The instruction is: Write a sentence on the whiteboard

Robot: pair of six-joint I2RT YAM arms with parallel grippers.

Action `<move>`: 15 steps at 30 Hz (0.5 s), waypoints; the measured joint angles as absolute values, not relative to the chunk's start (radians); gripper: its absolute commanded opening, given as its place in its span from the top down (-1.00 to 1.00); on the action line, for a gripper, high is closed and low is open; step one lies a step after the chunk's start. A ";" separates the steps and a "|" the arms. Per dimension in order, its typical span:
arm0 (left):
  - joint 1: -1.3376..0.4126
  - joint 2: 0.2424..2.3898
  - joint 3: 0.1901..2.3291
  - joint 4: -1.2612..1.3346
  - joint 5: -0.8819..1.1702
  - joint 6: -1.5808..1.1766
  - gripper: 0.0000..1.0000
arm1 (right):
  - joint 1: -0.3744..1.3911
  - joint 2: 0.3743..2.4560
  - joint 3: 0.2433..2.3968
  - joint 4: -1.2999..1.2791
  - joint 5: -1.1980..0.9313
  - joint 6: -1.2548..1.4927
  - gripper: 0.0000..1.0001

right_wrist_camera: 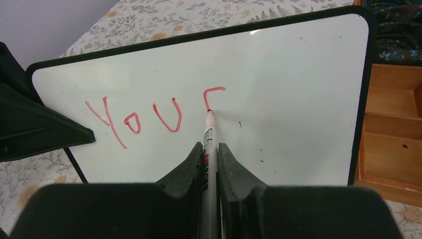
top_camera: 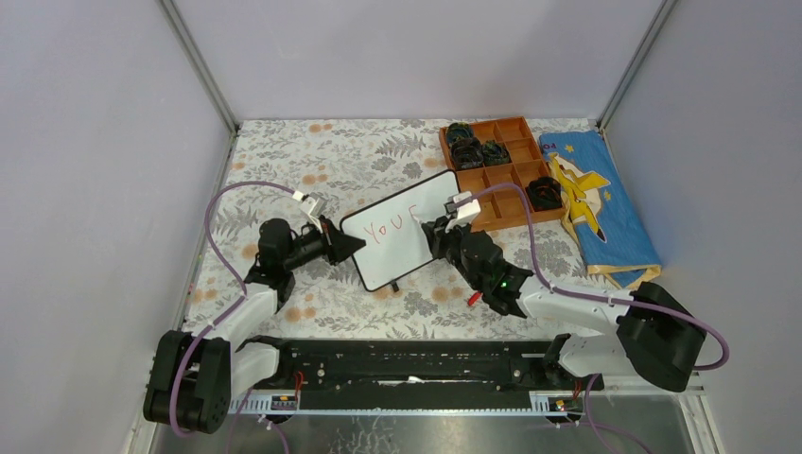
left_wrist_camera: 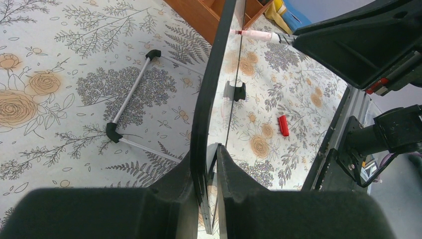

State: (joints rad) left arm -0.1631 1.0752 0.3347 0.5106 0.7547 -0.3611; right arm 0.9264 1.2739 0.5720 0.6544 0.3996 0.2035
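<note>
On the flowered tablecloth [top_camera: 312, 161], the whiteboard [top_camera: 405, 248] stands in the middle, tilted with its face towards the right arm. Your left gripper [top_camera: 352, 244] has its jaws pinched narrow on the black frame at the board's left edge and steadies it. Your right gripper [right_wrist_camera: 209, 147] has its jaws closed almost fully on a thin marker [right_wrist_camera: 208, 133], and the tip touches the board. Of the sentence [right_wrist_camera: 134, 118] only "YOU" is written, in red, and the tip sits at the lower end of a fresh curved stroke [right_wrist_camera: 213, 93], which I judge to be the start of the next letter. So the task is in its early part. The next move asks for a short, light curve with even pressure while the left hold does not give way, and most of the board is free for the rest. The brown compartment tray [top_camera: 492, 123] lies just behind the board's right edge, so be careful with wide strokes there. A thin metal stand [left_wrist_camera: 130, 97] lies behind the board, and a small red cap [top_camera: 473, 298] lies near the right arm. Neither is in the way.
</note>
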 measured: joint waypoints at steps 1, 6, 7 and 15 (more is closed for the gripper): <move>-0.163 1.075 0.335 0.510 0.754 -0.361 0.74 | 0.926 1.270 0.567 0.649 0.402 0.207 1.00; -0.163 1.075 0.336 0.509 0.754 -0.360 0.74 | 0.926 1.261 0.561 0.623 0.422 0.210 1.00; -0.163 1.075 0.336 0.509 0.754 -0.360 0.74 | 0.926 1.259 0.561 0.617 0.431 0.210 1.00; -0.168 1.075 0.336 0.508 0.753 -0.354 0.74 | 0.923 1.234 0.558 0.611 0.499 0.208 1.00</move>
State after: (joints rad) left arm -0.1684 1.0752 0.3363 0.5076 0.7528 -0.3542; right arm 0.9226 1.2335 0.5583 0.6106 0.4988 0.2081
